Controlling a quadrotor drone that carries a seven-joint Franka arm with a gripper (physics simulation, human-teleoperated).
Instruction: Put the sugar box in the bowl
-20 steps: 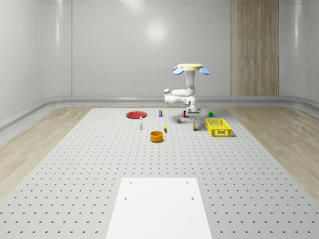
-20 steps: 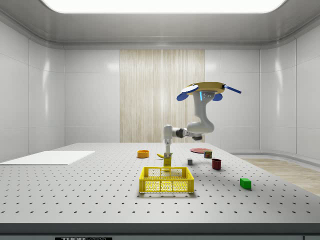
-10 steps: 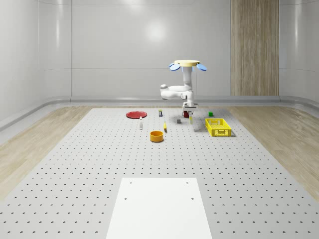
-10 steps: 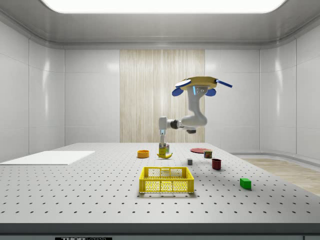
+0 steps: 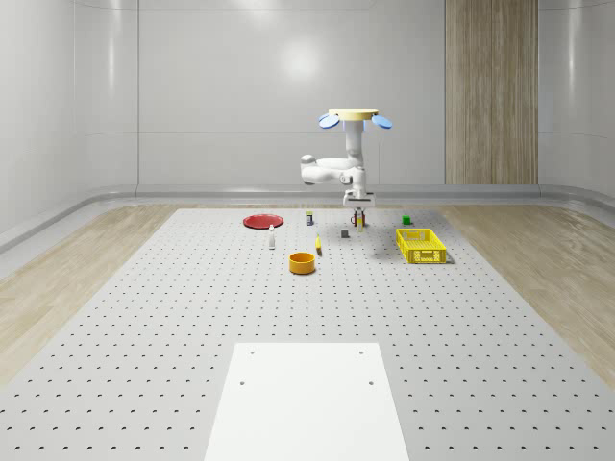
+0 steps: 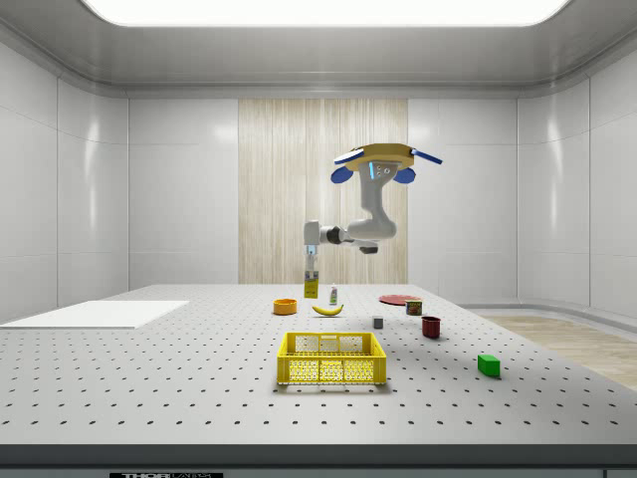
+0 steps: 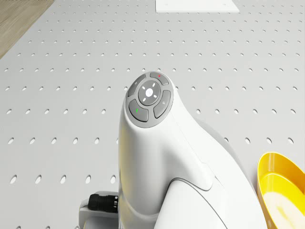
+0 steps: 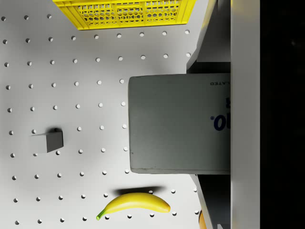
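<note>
Drone point(image 6: 376, 159) hovering above the perforated table point(image 5: 192, 317), carrying the sugar box point(image 6: 311, 287).
Gripper point(image 6: 311, 274) is pinching the box in midair, up beside the orange bowl point(image 6: 285, 307), above the banana point(image 8: 136, 203).

Bowl point(image 7: 281, 193) cut by the frame edge (drone view).

Perforated table point(image 5: 173, 317): orange bowl point(image 5: 303, 262), banana point(image 6: 327, 310), yellow crate point(image 5: 421, 245), red plate point(image 5: 261, 221), white sheet point(image 5: 306, 399)

Drone point(image 6: 376, 162) shifted toward bowl point(image 6: 286, 307); sugar box point(image 6: 311, 288) lifted off table.
</note>
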